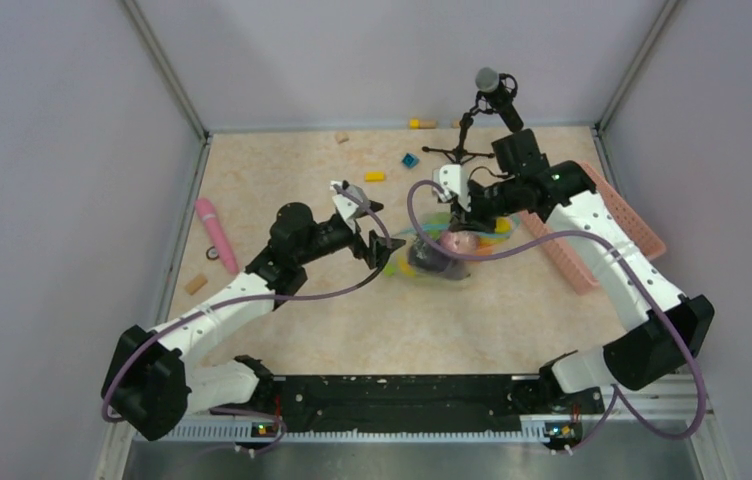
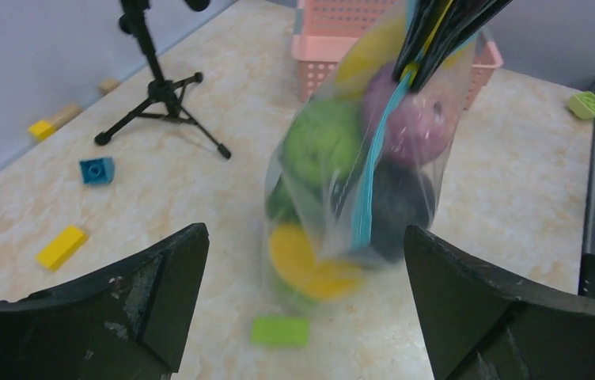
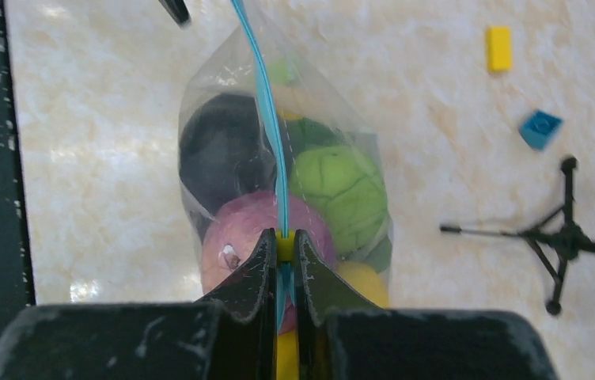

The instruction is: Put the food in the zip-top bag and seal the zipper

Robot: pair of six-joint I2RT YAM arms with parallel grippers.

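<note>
R end effector (image 3: 285,237) is pressed together on the zipper (image 3: 267,111), pinching the teal strip near its middle. A small yellow bit sits between the tips; it may be a slider or fruit showing through, can't tell from the wrist view. The strip runs straight away from the pinch across the top of the zip-top bag (image 3: 215,79).

The bag hangs from that pinch approx. mid-table (image 1: 352,330), between the two arms. Whether its bottom touches the surface isn't clear. The food is all inside the bag:
- green lime (image 3: 334,182) on one side of the strip
- dark eggplant (image 3: 219,150) on the other side
- magenta piece (image 3: 247,233) right under the R fingertips
- yellow piece (image 2: 302,257) at the bottom, w/ more yellow near the top

L end effector (image 2: 304,233) is spread wide and holds nothing. Its two fingers (image 2: 160,285) flank the bag w/o touching it, just beside the bag's lower half. In the top view it sits on the bag's left, close by.

Around the bag:
- pink basket (image 2: 334,32) to the right of it
- small black tripod (image 2: 160,87) to the far side
- blue block (image 2: 96,170) and yellow block (image 2: 61,245) near the tripod
- green block (image 2: 278,330) on the table just to the left of the bag
</note>
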